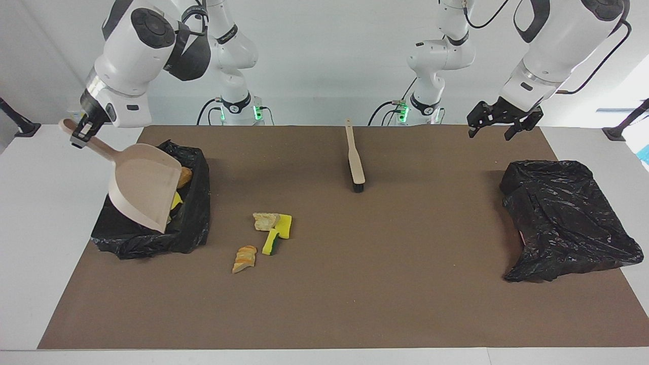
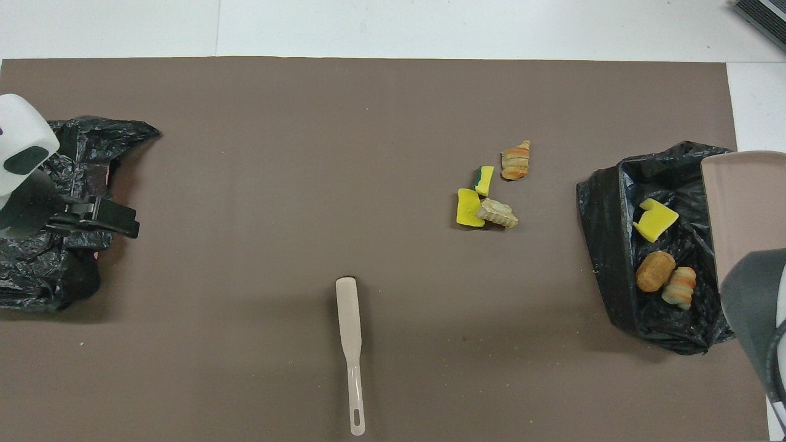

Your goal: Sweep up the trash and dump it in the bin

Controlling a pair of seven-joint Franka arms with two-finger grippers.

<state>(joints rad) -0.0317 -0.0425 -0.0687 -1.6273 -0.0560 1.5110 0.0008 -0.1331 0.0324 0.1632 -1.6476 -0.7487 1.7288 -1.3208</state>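
While right tool (image 1: 81, 133) lifts dustpan (image 1: 142, 185), trash (image 2: 655, 219) below

A white tabletop (image 1: 30, 213) carries a broad brown mat (image 1: 385, 284) that covers most of it. A plain pale wall (image 1: 324, 61) rises along the robots' end. Light is even and soft, with faint shadows on the mat. A dark slatted object (image 2: 761, 15) shows at one corner.
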